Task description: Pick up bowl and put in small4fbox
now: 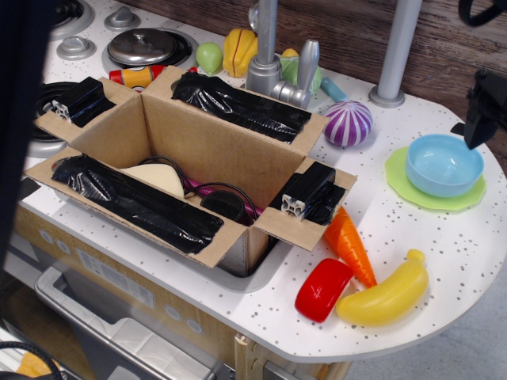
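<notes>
Bowl (pixel 444 163): it sits on the green plate (pixel 412 192), right side of the surface (pixel 444 261), not yet lifted
Box (pixel 190 154): flaps open, no bowl inside
Tool (pixel 483 119): dark shape at right edge just beside the bowl; open or closed, I cannot tell
Left: grasp, lift, carry, release
Writing: none readable

Counter (pixel 444 245), white, speckled. At centre: small4fbox (pixel 190 158), flaps spread. 2 o'clock: striped ball (pixel 348 123). 3 o'clock: green plate (pixel 434 196) carrying bowl (pixel 444 164). 5 o'clock: carrot (pixel 349 244), red block (pixel 323 289), banana (pixel 386 296).
</notes>
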